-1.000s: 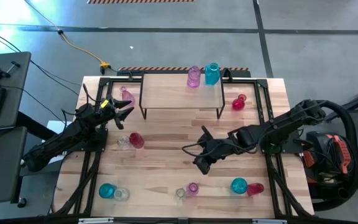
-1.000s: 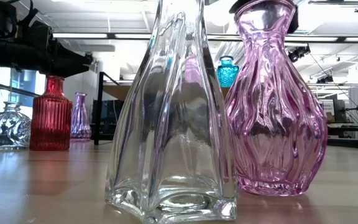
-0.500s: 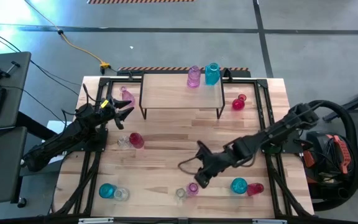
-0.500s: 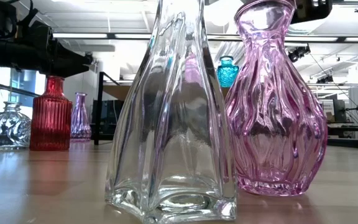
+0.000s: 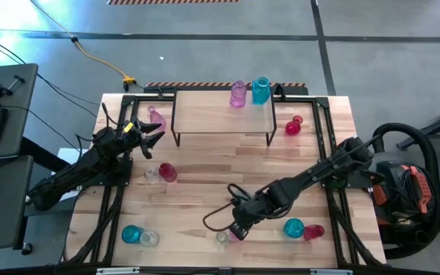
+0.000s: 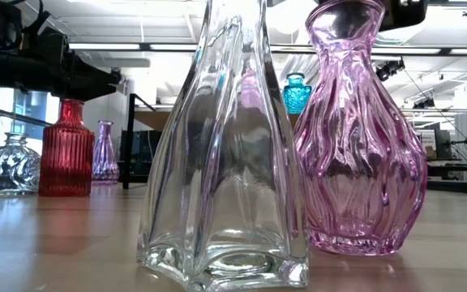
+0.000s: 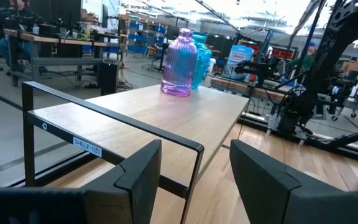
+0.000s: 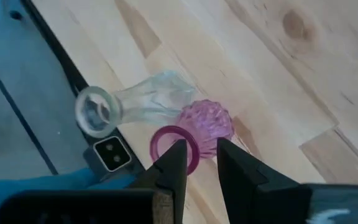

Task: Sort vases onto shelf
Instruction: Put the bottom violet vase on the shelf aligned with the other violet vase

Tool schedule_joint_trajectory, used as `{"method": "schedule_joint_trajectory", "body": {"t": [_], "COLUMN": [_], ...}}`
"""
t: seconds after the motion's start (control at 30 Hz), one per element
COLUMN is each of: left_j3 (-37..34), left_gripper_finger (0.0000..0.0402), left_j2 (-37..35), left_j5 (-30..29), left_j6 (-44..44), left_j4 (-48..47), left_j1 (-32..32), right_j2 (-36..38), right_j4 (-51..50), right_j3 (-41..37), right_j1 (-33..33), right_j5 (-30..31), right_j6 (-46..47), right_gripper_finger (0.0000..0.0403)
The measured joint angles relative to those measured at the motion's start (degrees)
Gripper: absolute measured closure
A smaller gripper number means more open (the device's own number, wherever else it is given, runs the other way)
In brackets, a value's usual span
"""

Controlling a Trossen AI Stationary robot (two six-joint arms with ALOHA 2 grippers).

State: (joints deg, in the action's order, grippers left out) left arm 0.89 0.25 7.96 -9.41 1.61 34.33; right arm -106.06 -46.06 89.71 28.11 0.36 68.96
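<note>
- The pink vase (image 5: 237, 231) stands at the table's near edge, touching or just beside a clear vase (image 5: 221, 238); in the right wrist view its round rim (image 8: 174, 144) is seen from above.
- The right gripper (image 5: 239, 227) is held directly over that rim, with its fingers (image 8: 173, 167) a narrow gap apart and one finger lined up over the mouth; nothing is clamped yet.
- The step in hand is judged to be the approach for picking up this vase.
- A short descent is called for next, then a closing on the rim wall, without the clear vase being knocked.
- On the shelf (image 5: 205, 114), a purple vase (image 5: 238, 95) and a teal vase (image 5: 260, 90) are already set at the far edge.
- The left gripper (image 5: 148, 131) waits near the shelf's left end, fingers well apart and empty.
</note>
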Motion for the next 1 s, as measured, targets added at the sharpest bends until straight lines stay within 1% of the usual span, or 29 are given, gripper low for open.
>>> {"method": "schedule_joint_trajectory", "body": {"t": [0.23, 0.4, 1.0], "left_j3": [0.02, 0.01, 0.0], "left_gripper_finger": [0.0218, 0.0218, 0.0218], "left_j2": [0.0, 0.0, 0.0], "left_j5": [0.01, 0.01, 0.01], "left_j6": [0.0, 0.0, 0.0], "left_j4": [0.0, -0.01, 0.0], "left_j1": [0.02, 0.0, 0.02], "right_j2": [-0.2, -1.79, -4.52], "right_j4": [1.66, 1.77, 2.18], "right_j3": [0.04, 0.11, 0.02], "right_j1": [1.58, 2.46, 2.28], "right_j5": [0.12, 0.44, 0.03], "right_j6": [2.89, 4.53, 4.75], "right_gripper_finger": [0.0336, 0.0336, 0.0336]}}
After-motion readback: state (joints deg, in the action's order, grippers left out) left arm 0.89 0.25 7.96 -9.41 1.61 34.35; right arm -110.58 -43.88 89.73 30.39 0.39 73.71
